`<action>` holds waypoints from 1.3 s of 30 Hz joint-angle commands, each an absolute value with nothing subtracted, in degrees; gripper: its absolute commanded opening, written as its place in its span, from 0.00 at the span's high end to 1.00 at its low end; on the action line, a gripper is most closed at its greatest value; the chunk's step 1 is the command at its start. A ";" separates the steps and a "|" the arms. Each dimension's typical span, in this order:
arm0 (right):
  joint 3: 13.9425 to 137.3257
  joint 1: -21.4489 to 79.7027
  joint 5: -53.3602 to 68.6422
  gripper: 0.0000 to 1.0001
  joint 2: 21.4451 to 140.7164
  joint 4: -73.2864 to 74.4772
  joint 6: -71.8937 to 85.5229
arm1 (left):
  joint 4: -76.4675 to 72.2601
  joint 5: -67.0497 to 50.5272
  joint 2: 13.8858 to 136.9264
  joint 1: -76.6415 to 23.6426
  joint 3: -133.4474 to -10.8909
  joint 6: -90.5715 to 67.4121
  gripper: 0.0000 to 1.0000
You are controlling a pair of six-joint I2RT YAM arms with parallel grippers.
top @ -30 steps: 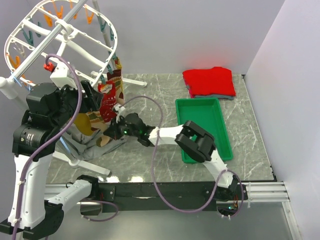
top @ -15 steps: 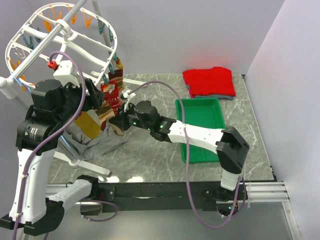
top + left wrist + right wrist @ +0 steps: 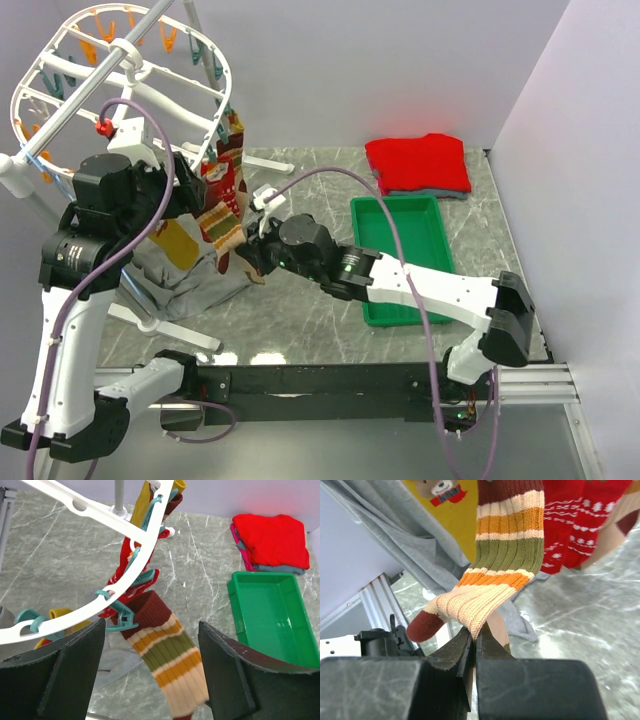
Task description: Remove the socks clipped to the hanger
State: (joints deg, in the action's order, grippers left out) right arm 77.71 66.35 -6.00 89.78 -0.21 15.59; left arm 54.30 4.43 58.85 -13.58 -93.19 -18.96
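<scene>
Above the grey marble table, the striped sock hung from a teal clip on the rim of the hanger, its foot pinched tight by the right gripper. The left gripper, spread wide and facing that clip, probably needed to squeeze it open before any downward pull.

Grey-green marbled tabletop between plain pale lavender walls, under soft, even light
</scene>
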 commanded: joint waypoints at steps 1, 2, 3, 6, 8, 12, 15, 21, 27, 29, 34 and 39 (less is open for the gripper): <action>78.57 68.90 -16.67 1.00 85.17 3.24 10.91 | 53.61 6.07 57.66 -13.71 -93.69 -23.46 0.21; 78.84 70.04 -18.27 1.00 84.91 3.69 10.20 | 53.96 5.89 57.40 -13.71 -93.52 -24.86 0.21; 79.01 70.48 -19.59 1.00 84.55 4.04 9.67 | 54.05 5.45 57.39 -13.71 -93.43 -25.57 0.20; 79.98 71.80 -23.20 1.00 83.23 5.01 7.39 | 52.91 2.38 56.43 -13.71 -91.76 -28.12 0.20; 80.86 72.16 -24.78 1.00 82.71 5.80 5.72 | 51.95 0.45 55.64 -13.71 -89.74 -30.31 0.20; 81.30 72.86 -25.76 1.00 81.30 5.98 3.08 | 49.49 -1.58 54.06 -13.71 -86.41 -32.43 0.20; 81.47 72.95 -23.30 1.00 79.55 5.27 2.55 | 46.77 -3.24 51.51 -13.71 -83.50 -31.82 0.20; 85.59 72.86 -12.42 1.00 77.08 8.87 5.09 | 40.09 -5.27 48.78 -13.71 -79.28 -34.98 0.22; 90.87 71.46 -2.91 1.00 75.76 14.76 9.31 | 31.39 -7.73 43.51 -13.71 -75.15 -38.93 0.23; 91.58 70.76 -0.18 1.00 75.50 16.26 10.37 | 28.75 -8.70 40.88 -13.71 -73.22 -40.42 0.24; 91.93 66.54 10.27 1.00 74.62 15.47 14.23 | 24.27 -8.61 37.71 -13.71 -70.06 -46.39 0.25; 91.76 65.39 14.94 1.00 74.44 14.68 15.03 | 19.87 -11.34 37.53 -13.71 -66.36 -50.18 0.25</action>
